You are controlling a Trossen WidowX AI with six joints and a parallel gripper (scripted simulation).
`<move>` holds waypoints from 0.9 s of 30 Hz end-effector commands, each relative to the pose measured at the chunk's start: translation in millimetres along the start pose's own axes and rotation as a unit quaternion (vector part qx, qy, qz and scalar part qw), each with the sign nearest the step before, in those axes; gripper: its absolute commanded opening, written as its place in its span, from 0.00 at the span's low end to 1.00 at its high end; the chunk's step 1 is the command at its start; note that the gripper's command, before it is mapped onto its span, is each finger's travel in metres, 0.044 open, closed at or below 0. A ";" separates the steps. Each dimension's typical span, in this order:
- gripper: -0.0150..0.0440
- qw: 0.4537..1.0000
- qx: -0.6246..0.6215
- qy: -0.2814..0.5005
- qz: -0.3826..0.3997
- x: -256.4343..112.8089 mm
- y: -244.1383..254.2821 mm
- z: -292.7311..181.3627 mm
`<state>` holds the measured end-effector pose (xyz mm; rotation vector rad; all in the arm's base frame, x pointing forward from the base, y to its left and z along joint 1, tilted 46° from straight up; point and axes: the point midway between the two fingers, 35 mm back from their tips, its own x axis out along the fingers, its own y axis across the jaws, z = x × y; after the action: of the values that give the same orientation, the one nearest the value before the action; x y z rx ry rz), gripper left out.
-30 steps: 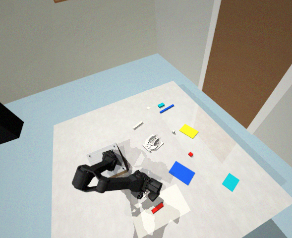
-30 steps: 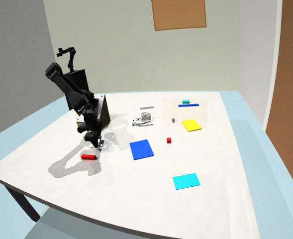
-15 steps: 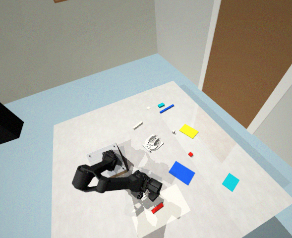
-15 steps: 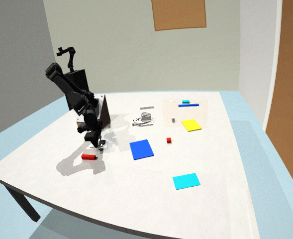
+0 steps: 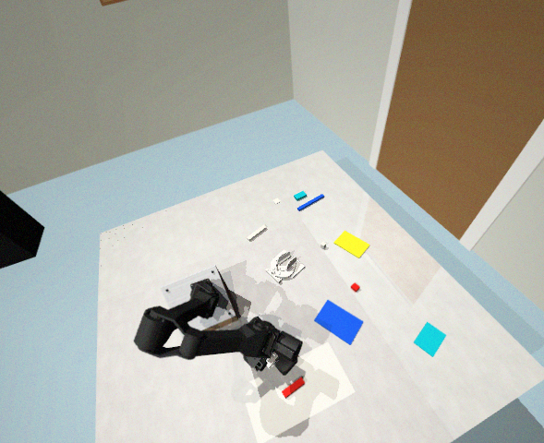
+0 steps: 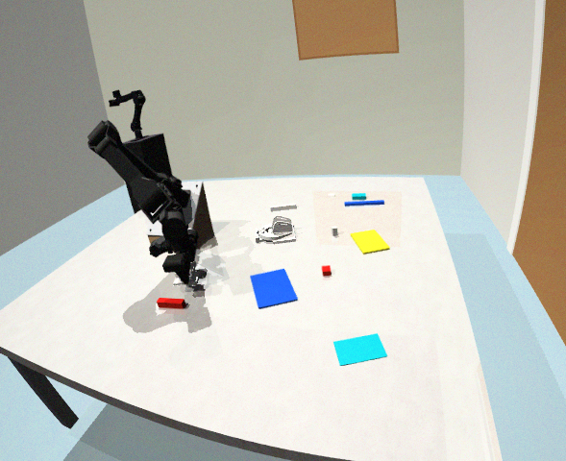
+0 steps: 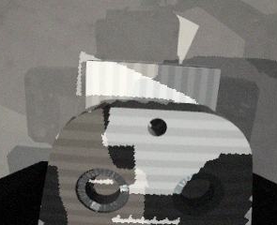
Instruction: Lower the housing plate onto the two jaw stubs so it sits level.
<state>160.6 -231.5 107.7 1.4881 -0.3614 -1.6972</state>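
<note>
The white housing plate (image 7: 185, 136) (image 5: 272, 360) has two ring-edged holes and a smaller hole. It sits between the fingers of my gripper (image 7: 149, 187) (image 5: 271, 362) (image 6: 191, 280), which is shut on its two side edges. In the top and exterior views the arm covers most of the plate; whether it touches the table cannot be told. The white base (image 5: 286, 273) (image 6: 275, 241) stands well away from my gripper, toward the middle of the table. Two upright jaws (image 5: 291, 262) (image 6: 283, 226) stand on it. The pins and stubs are too small to make out.
A red bar (image 5: 293, 387) (image 6: 171, 303) lies close to my gripper. A blue sheet (image 5: 338, 321) (image 6: 274, 288) and red cube (image 5: 355, 287) (image 6: 326, 270) lie farther right. A brown-sided panel (image 5: 227, 293) (image 6: 204, 218) stands by the arm. A white bar (image 5: 257, 233) lies behind the base.
</note>
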 end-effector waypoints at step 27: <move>0.85 1.000 -0.001 0.003 -0.002 -64.6 0.4 -2.1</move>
<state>160.9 -191.2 140.5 1.4900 -0.3401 -1.7051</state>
